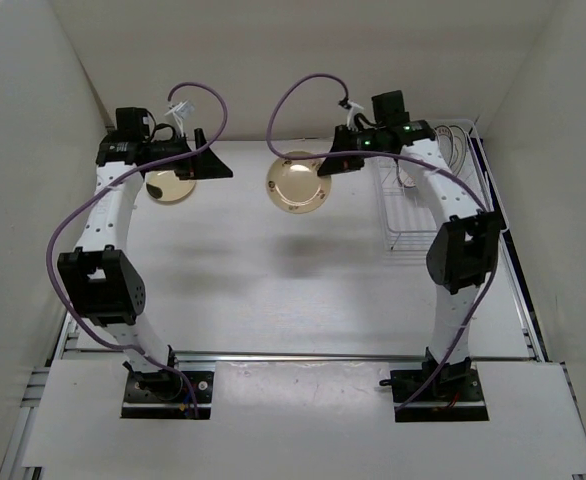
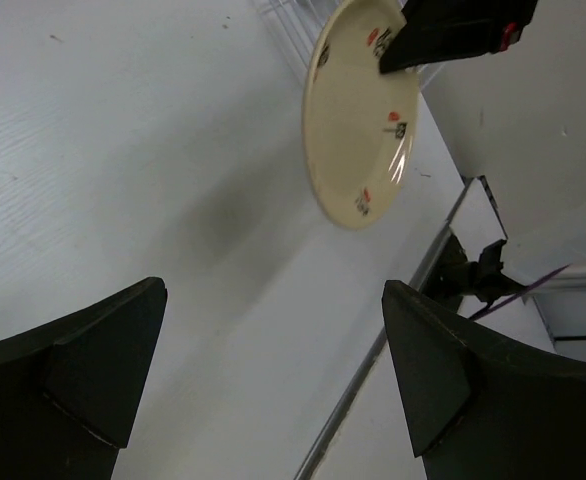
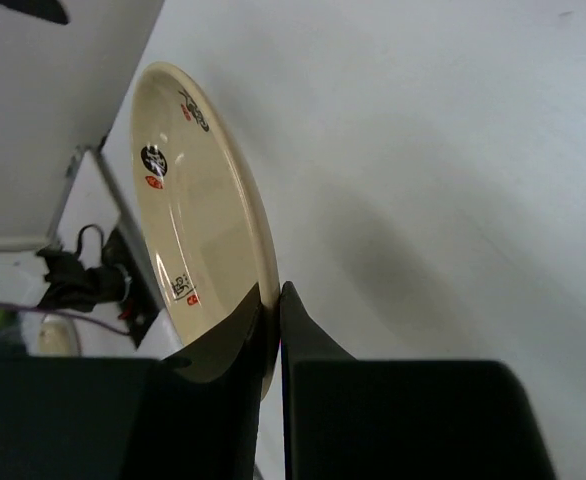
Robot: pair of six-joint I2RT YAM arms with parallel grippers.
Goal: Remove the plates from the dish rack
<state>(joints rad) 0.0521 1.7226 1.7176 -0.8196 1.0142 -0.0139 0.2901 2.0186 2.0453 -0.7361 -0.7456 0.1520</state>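
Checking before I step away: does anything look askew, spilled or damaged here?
Nothing looks spilled or damaged. The only oddity is that the cream plate hangs above the table, pinched only at its rim by the right gripper.

Left of the white rack (image 1: 413, 225), the cream plate (image 1: 295, 185) bears small black and red rim marks; farther left, the tan plate (image 1: 173, 190) shows a dark spot. Purple cables (image 1: 303, 85); white table (image 1: 273, 290).

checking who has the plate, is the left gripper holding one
No, the left gripper is open and empty; the cream plate is pinched by the right gripper.
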